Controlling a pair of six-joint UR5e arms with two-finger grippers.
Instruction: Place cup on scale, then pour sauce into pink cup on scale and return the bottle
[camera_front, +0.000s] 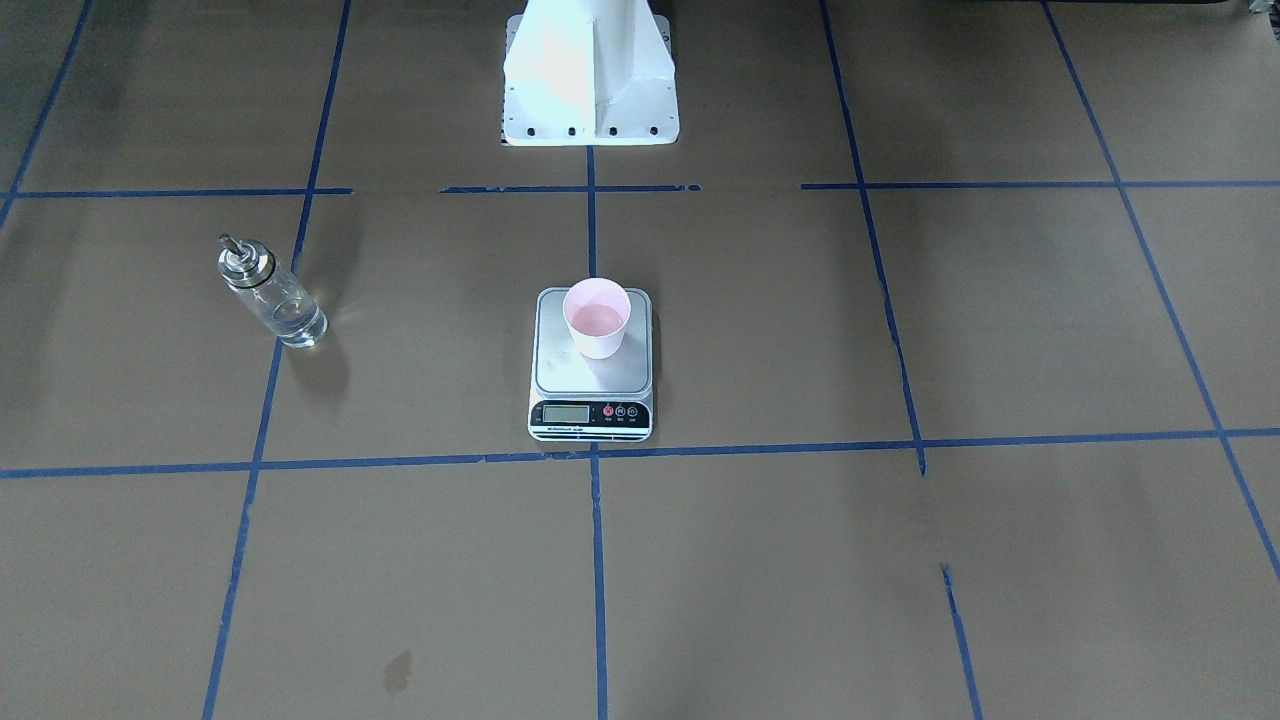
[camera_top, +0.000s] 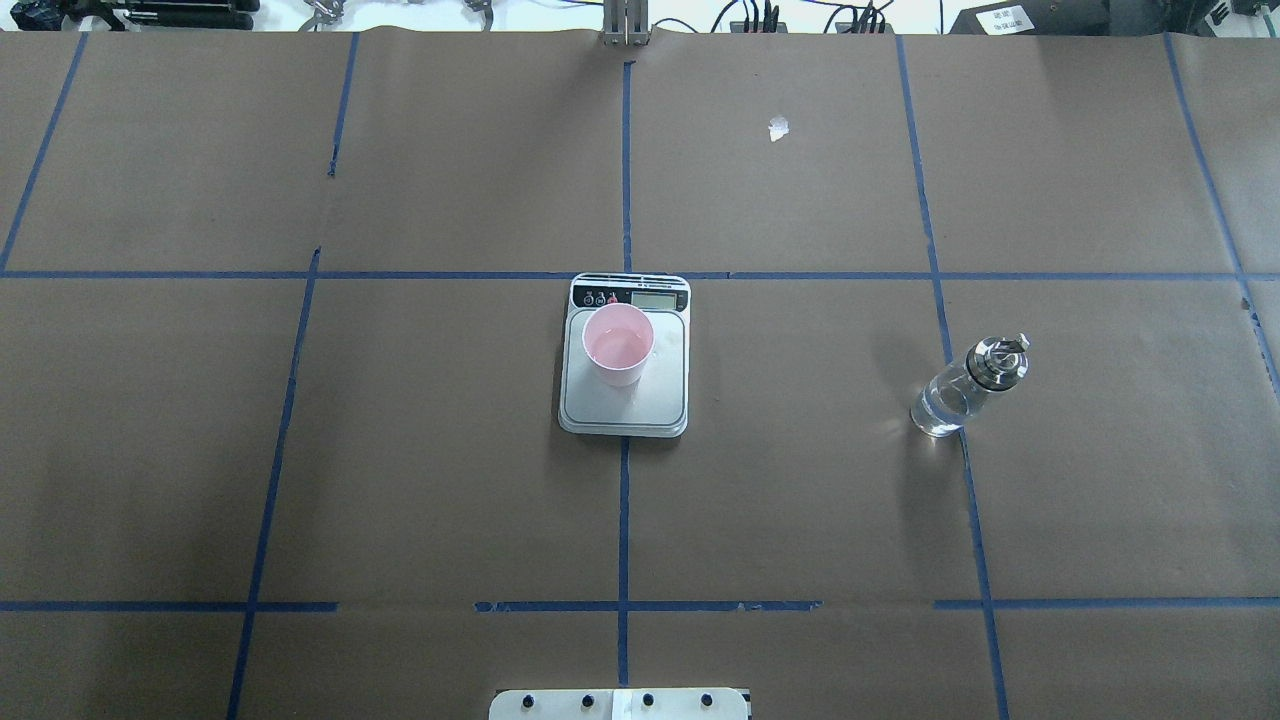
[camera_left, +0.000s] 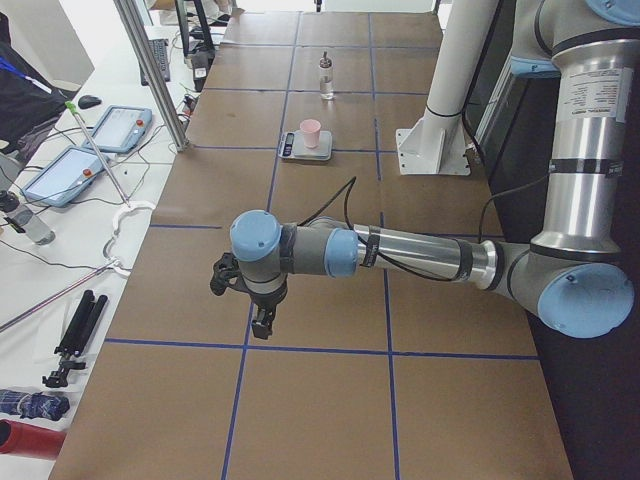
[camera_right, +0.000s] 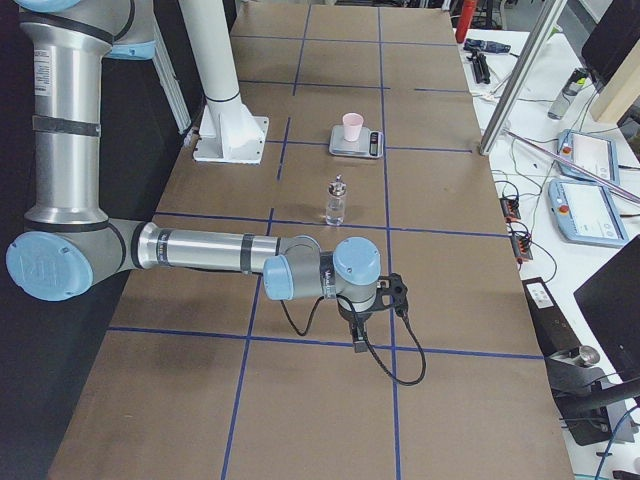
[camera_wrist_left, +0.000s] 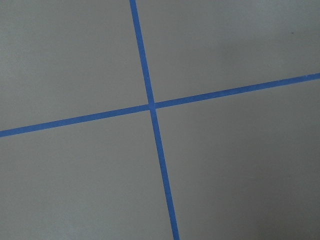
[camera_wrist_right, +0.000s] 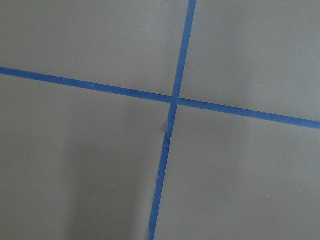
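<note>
Cup (camera_front: 596, 318) is being carried upright by the scale (camera_front: 560, 372), near the middle of the platform and inside its edges. Bottle (camera_top: 965, 388) is being supported upright by the brown paper on the robot's right side, well apart from the scale, with its base at a blue tape line (camera_top: 975, 520). Nothing is being gripped near either item.

Left gripper (camera_left: 262, 322) and right gripper (camera_right: 358, 338) are being hung well above tape crossings at opposite table ends, far from both items. They are being shown only in the side views, so whether the jaws are apart or closed cannot be told. Only paper and tape are being picked up by the wrist cameras.

Handling, as a judgement:
- Bottle is being treated as rigid, smooth glass: likely slippery, and breakable if dropped or knocked.
- Sauce (camera_top: 938, 412) is apparently being seen only in the lower part. Weight is being estimated as modest, with slosh expected on tilt.
- A hold on the cylindrical body at mid-height is being recommended, below the silver cap (camera_top: 997, 360), leaving the spout clear.
- Cup is being judged light and easily tipped, so contact with it is being advised against.
- Whether liquid is already in the cup cannot be told.
</note>
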